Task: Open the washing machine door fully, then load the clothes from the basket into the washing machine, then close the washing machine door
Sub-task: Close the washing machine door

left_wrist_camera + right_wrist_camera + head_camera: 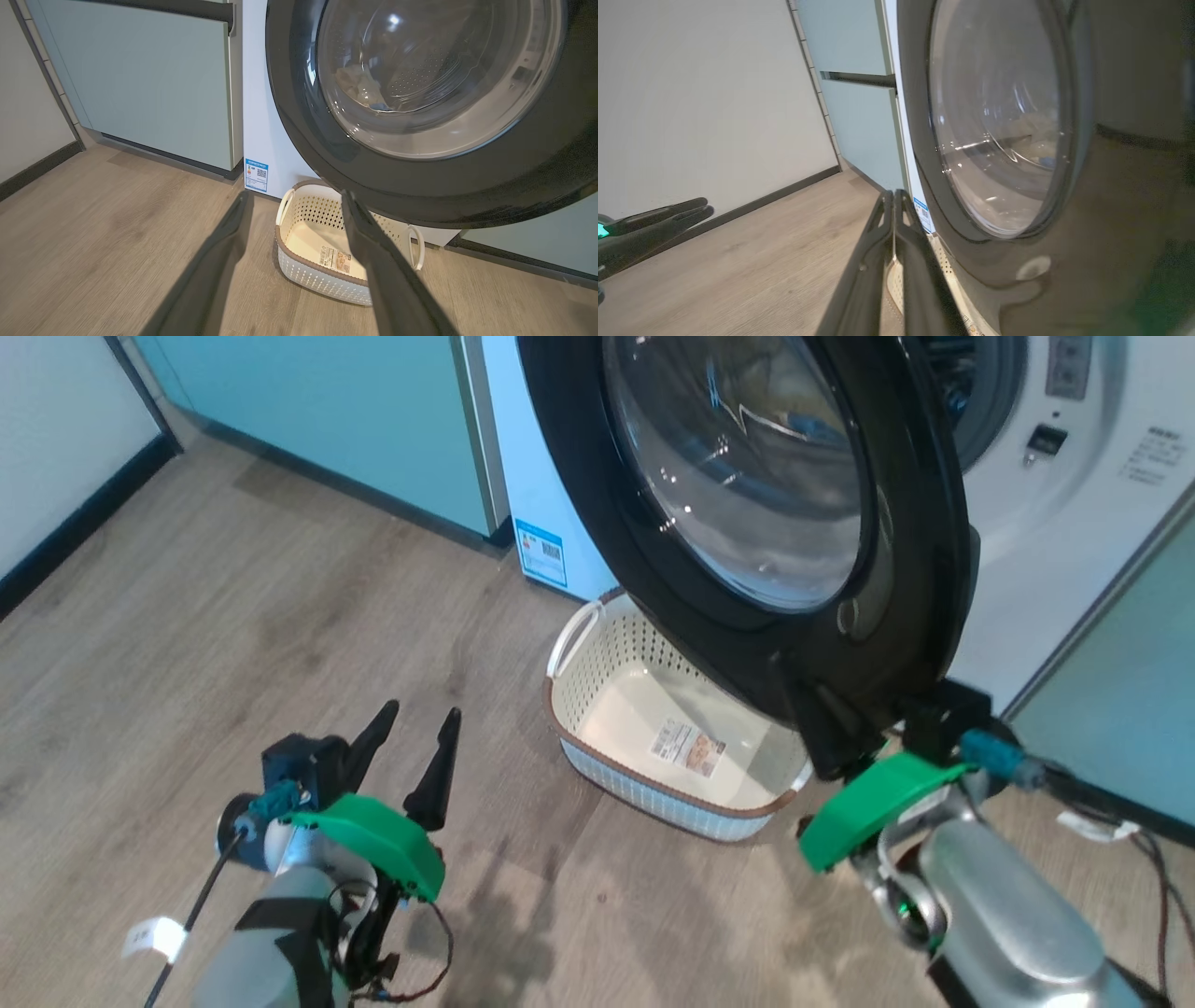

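Caught the door [747, 476] standing partway out from the washer [1055, 551], hanging right over the basket [635, 709]. Saw the basket bare down to its sticker, parked on the floor [233, 616] tight against the washer's front, handy for short lifts into the drum. Spotted the clothes [359, 86] through the glass as a pale heap inside the drum, so judged the loading done and only the closing left. Found the right claw [894, 196] pinched closed on nothing, with fingers flat together, low down by the door's outer black rim; touching or merely just beside, could not tell. Read that as a pushing pose: closed up for a stiff blunt edge against the glossy face, placed low toward the swinging side for easy leverage. Found the left claw [420, 714] spread open and empty, hovering above bare floor well left of the basket, apparently held clear of the door's swing. Reckoned a steady shove toward the washer needed next, with a slip off the slick curved rim as the risk
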You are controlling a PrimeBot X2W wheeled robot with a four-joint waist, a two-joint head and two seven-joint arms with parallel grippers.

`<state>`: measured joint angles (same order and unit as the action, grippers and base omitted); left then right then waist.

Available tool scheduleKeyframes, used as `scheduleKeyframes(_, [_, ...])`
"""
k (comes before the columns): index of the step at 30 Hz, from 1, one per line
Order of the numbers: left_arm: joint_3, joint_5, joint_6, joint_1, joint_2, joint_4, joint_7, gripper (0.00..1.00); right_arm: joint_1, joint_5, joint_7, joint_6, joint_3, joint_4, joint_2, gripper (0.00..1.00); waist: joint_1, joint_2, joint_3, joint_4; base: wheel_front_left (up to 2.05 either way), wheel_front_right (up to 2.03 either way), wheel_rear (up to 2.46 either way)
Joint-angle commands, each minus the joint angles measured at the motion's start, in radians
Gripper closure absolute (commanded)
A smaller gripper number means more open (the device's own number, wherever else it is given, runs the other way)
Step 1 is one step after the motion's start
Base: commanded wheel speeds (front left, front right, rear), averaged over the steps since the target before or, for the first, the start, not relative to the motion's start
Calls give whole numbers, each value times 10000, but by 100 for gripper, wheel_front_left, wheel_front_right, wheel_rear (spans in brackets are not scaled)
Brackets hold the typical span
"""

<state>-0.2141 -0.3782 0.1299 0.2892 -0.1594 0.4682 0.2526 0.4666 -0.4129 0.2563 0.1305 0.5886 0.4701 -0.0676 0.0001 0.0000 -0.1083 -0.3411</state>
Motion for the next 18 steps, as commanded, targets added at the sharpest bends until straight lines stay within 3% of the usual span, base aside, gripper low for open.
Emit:
scheduleKeyframes(1, [337, 106, 8, 520, -145, -320, 91, 0, 418, 46, 55, 2, -8, -230, 156, 100, -1, 0, -126, 42, 0, 0, 0])
scheduleKeyframes(13, [460, 229, 8, 821, 114, -527, 91, 0, 1520, -34, 55, 2, -770, 550, 171, 100, -1, 0, -1006, 391, 0, 0, 0])
scheduleKeyframes(18, [493, 267, 8, 887, 184, -543, 91, 0, 1678, -590, 55, 2, -1275, 607, 172, 100, -1, 0, -1249, 504, 0, 0, 0])
